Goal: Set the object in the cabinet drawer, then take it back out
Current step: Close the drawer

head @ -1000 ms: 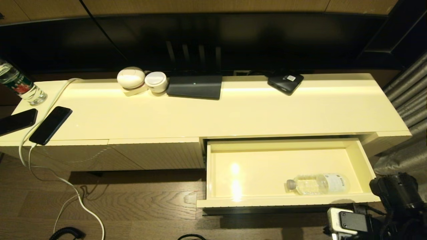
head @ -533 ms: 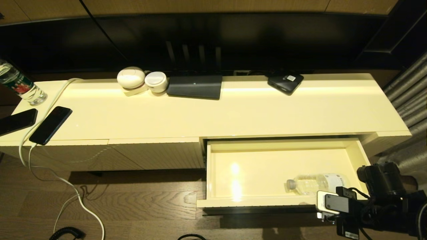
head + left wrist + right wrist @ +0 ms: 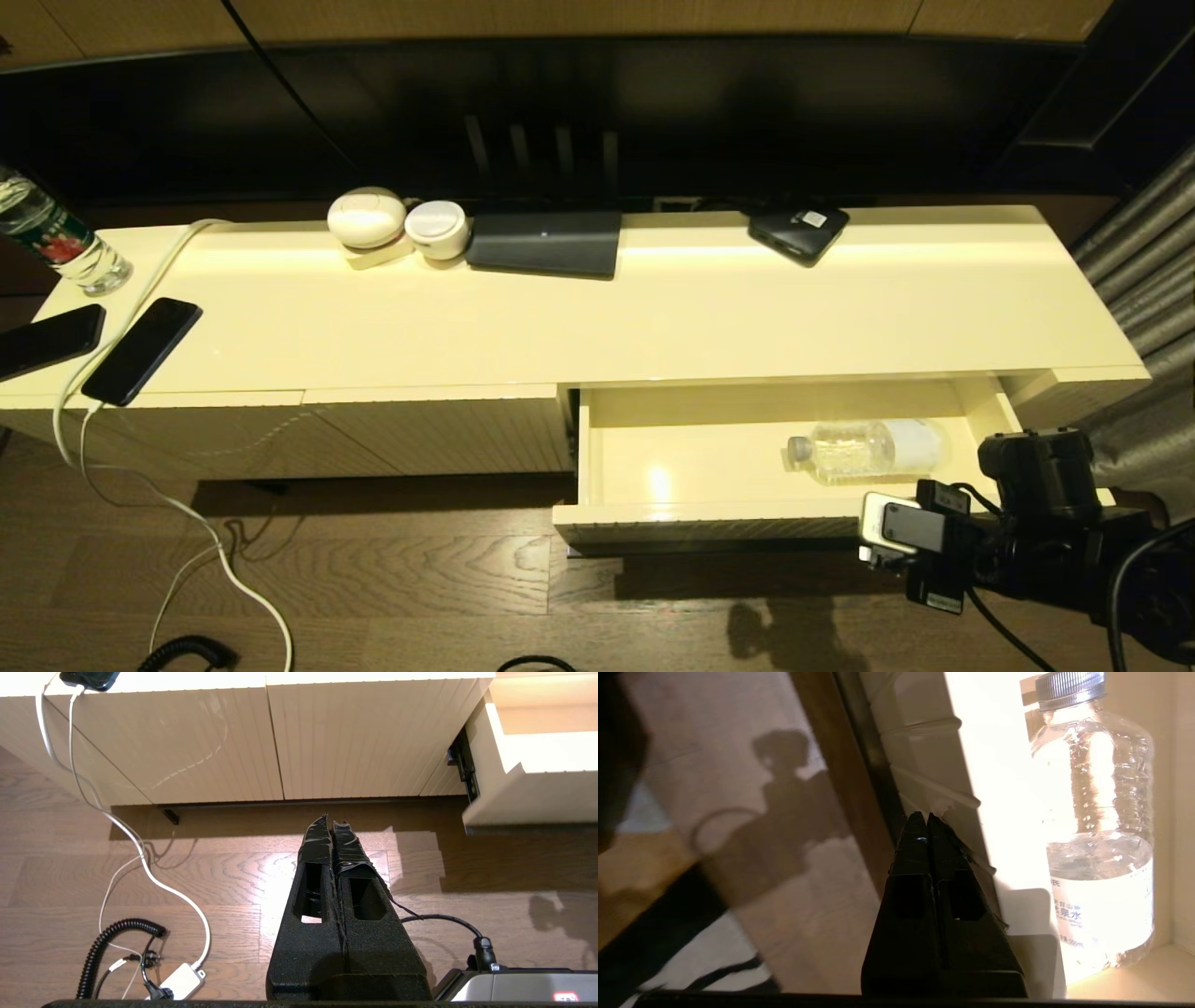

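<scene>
In the head view we are seeing the right pincer point(image 3: 873, 541) sitting at the ribbed front of the cabinet drawer point(image 3: 709, 530), near its right end, with bare wooden floor point(image 3: 420, 579) lying open before the drawer and to its left. The drawer is standing partly pulled out under the cream worktop point(image 3: 653, 308), and the object point(image 3: 864, 450) is lying on its side inside, cap pointing left, toward the right half. In the left wrist view the left pincer point(image 3: 332, 823) is hanging over the floor with its fingers pressed together and nothing between them, well apart from the drawer's corner. In the right wrist view the right pincer's fingers are closed tip to tip, empty, their tips touching the drawer's front edge; the object is showing clear, part-filled, with a pale label, just beside the drawer's inner wall.
</scene>
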Available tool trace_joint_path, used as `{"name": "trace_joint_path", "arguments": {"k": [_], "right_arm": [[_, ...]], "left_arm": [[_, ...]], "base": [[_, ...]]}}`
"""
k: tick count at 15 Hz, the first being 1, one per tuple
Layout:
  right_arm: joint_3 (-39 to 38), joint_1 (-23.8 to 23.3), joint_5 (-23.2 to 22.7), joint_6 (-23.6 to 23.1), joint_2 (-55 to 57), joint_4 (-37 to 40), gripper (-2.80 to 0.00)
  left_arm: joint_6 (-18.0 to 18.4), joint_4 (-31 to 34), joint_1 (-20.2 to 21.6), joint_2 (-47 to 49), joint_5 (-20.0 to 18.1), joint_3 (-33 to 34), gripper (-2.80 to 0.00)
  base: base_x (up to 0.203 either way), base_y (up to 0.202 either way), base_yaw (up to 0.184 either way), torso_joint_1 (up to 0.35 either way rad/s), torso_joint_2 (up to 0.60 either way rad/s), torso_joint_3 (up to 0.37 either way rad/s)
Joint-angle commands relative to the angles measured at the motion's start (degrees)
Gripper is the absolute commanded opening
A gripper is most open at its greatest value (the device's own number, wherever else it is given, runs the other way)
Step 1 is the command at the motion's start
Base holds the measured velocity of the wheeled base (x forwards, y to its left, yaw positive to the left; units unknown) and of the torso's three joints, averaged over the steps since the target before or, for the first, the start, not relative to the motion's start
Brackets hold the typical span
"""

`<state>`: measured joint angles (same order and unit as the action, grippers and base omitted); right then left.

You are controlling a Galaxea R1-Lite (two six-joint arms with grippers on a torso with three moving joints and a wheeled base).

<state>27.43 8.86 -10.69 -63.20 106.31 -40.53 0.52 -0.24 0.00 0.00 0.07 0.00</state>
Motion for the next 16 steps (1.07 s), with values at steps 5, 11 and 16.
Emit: {"name": "trace_joint_path", "arguments": {"k": [5, 11, 16], "right_arm": [[4.22, 0.37, -0.12, -0.44, 3.29, -6.1, -2.8], [8.19, 0.37, -0.01, -1.21, 6.68, -10.86, -2.8], [12.51, 0.37, 0.67, -1.23, 8.91, -11.68, -2.8]], "left_arm": [[0.0, -0.02, 0.0, 0.0, -0.01, 0.09, -2.8], [0.0, -0.02, 0.0, 0.0, -0.06, 0.09, -2.8], [0.0, -0.02, 0.0, 0.0, 0.01, 0.09, -2.8]], "base": [[0.0, 0.0, 0.0, 0.0, 0.0, 0.0], [0.0, 0.0, 0.0, 0.0, 0.0, 0.0], [0.0, 0.0, 0.0, 0.0, 0.0, 0.0]]}}
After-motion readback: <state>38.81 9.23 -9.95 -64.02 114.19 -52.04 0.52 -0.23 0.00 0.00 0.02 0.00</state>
